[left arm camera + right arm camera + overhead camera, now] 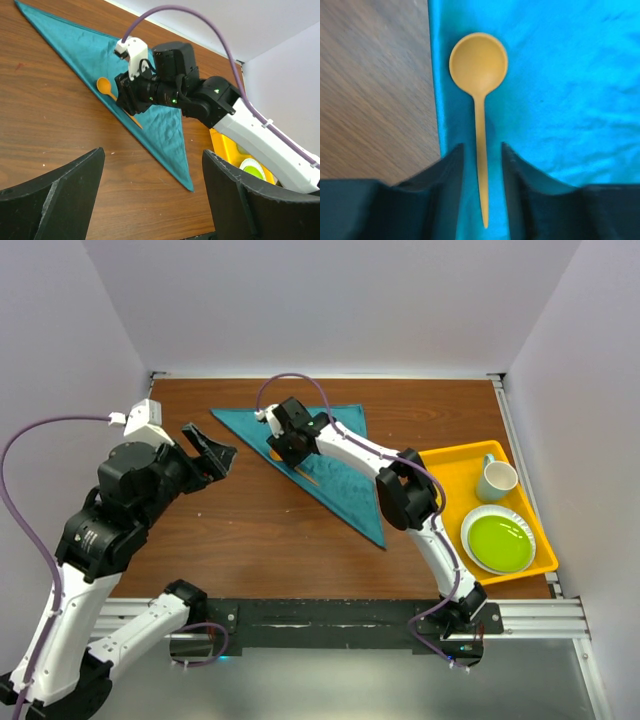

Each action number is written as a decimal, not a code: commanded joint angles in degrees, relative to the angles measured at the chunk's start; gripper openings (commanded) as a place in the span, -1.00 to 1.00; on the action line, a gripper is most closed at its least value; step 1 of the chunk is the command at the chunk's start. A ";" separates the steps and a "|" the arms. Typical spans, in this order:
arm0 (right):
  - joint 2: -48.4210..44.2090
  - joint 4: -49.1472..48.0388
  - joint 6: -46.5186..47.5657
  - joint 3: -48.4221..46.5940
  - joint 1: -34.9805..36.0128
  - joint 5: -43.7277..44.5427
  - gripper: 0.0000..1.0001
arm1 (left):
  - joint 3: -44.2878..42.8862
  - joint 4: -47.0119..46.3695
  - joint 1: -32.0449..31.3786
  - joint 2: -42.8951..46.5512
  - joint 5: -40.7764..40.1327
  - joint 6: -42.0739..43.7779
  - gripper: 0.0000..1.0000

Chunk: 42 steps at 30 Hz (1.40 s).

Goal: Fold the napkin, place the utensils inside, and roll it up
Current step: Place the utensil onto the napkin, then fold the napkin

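The teal napkin (345, 478) (167, 127) (570, 100) lies folded into a long triangle on the wooden table. The orange spoon (104, 86) (479, 62) rests on it just inside the folded edge, bowl pointing away from the right wrist. My right gripper (283, 447) (127, 102) (481, 147) hangs low over the spoon's handle, open. The thin handle runs between the fingers with a gap on each side. In the top view that gripper hides only the middle of the spoon. My left gripper (210, 450) (153, 152) is open and empty, above bare wood left of the napkin.
A yellow tray (450, 460) sits at the right edge with a pale cup (497, 478) and a green plate (498, 540) in it. White walls close in the table's left, back and right sides.
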State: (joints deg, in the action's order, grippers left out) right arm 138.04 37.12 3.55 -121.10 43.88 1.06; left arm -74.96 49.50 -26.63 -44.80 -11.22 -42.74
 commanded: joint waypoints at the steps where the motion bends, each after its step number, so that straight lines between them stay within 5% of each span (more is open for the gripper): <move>1: -7.76 3.39 -8.01 -5.46 0.16 2.19 -0.08 | 2.70 -3.87 0.00 -1.60 -1.68 -2.87 0.70; 10: -24.81 20.23 -18.05 3.48 -0.37 -4.13 0.24 | 15.80 -23.28 2.54 -8.19 -10.05 -9.83 0.69; 21: -51.53 17.11 -15.15 31.26 -2.65 -4.31 0.30 | 16.59 -52.43 23.70 -37.08 6.54 -11.84 0.58; 24: -55.05 16.40 -15.68 34.61 -4.59 -6.07 0.29 | 15.90 -61.95 29.94 -45.95 14.17 -10.61 0.23; 30: -56.83 16.75 -16.03 37.34 -8.10 -5.54 0.30 | 9.05 -74.27 36.03 -63.97 28.41 -10.44 0.16; 42: -52.44 17.89 -16.30 32.51 -13.03 -5.72 0.32 | -5.02 -75.60 39.38 -82.55 31.35 -7.62 -0.05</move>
State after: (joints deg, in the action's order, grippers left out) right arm 84.20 54.89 -11.99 -85.30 31.57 -4.03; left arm -75.92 -21.34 11.99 -125.19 17.63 -51.88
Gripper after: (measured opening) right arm 0.656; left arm 0.486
